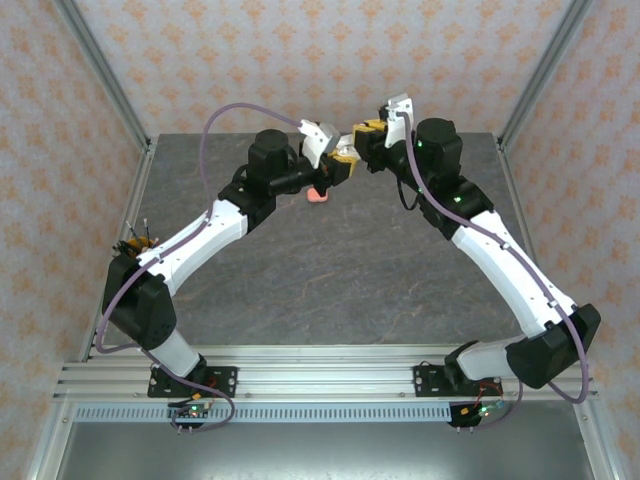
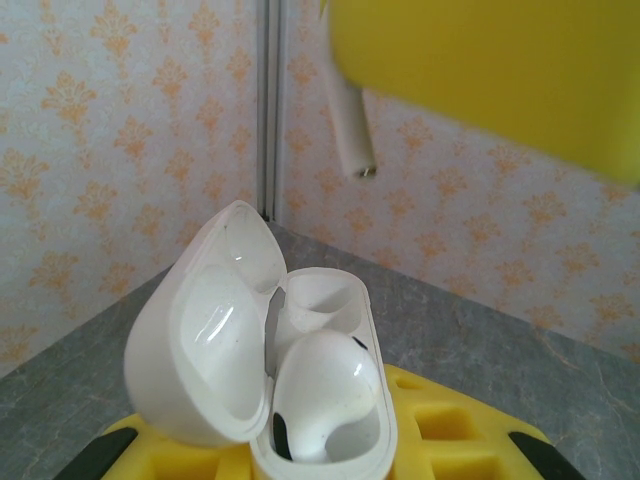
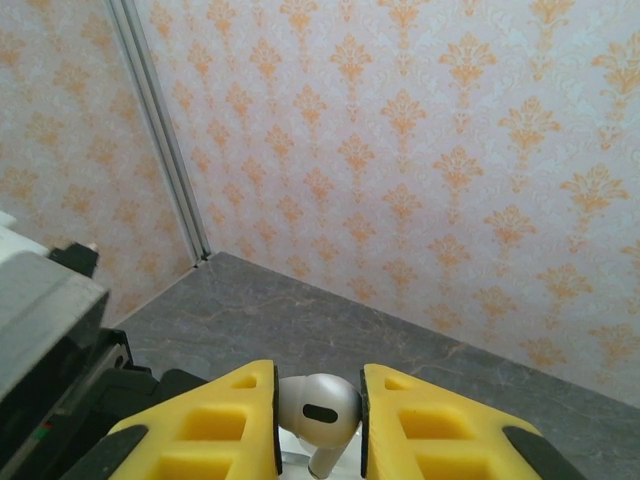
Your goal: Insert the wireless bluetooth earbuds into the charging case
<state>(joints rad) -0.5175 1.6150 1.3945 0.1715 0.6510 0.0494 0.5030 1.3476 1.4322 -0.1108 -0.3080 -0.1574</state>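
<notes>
The white charging case (image 2: 300, 330) stands open with its lid (image 2: 200, 340) swung to the left. My left gripper (image 2: 320, 455) is shut on its lower body between yellow fingers (image 2: 450, 425). One white earbud (image 2: 325, 385) sits in the near slot, and the far slot (image 2: 318, 300) is empty. My right gripper (image 3: 318, 412) is shut on a second white earbud (image 3: 318, 405), stem pointing down. That stem (image 2: 352, 135) hangs a short way above the open case, apart from it. From above, the left gripper (image 1: 338, 165) and right gripper (image 1: 362, 133) meet over the table's back middle.
A small coral-red object (image 1: 318, 196) lies on the grey table (image 1: 340, 270) just below the two grippers; too small to tell what it is. Patterned walls and metal frame posts (image 1: 110, 90) close in the back and sides.
</notes>
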